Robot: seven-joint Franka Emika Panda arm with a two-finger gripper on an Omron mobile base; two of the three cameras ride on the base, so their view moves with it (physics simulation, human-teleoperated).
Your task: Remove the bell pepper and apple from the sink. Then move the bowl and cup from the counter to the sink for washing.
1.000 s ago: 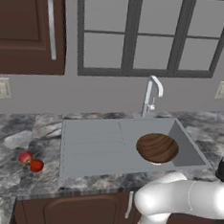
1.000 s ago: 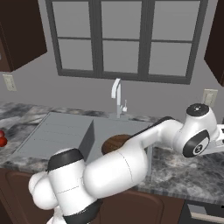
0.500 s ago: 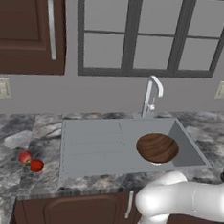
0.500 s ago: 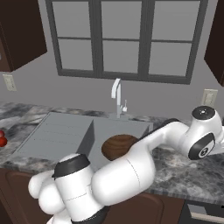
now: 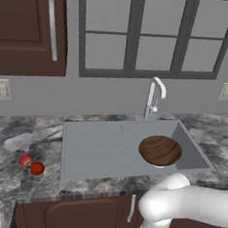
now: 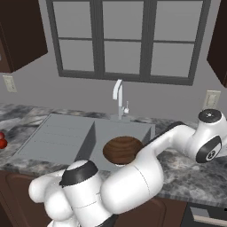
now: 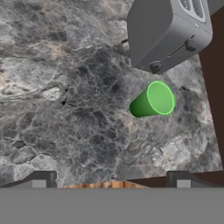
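The green cup (image 7: 153, 100) stands on the dark marbled counter (image 7: 65, 87), seen from above in the hand view. My gripper (image 7: 109, 181) hovers over the counter short of the cup, open, with nothing between its fingertips (image 7: 40, 179). The wooden bowl (image 5: 160, 150) sits in the right basin of the grey sink (image 5: 93, 148); the right base view has the bowl (image 6: 123, 149) there too. On the counter left of the sink lie the apple (image 5: 26, 160) and the bell pepper (image 5: 37, 168), side by side.
A grey toaster (image 7: 168, 30) stands just beyond the cup. The chrome faucet (image 5: 154, 97) rises behind the sink. My arm (image 6: 177, 137) stretches far to the right over the counter (image 6: 190, 177). A dark cabinet side (image 7: 216, 96) borders the counter beside the cup.
My arm has swung further to the right along the counter. The bowl and both fruits have stayed where they were, and the jaws have stayed open.
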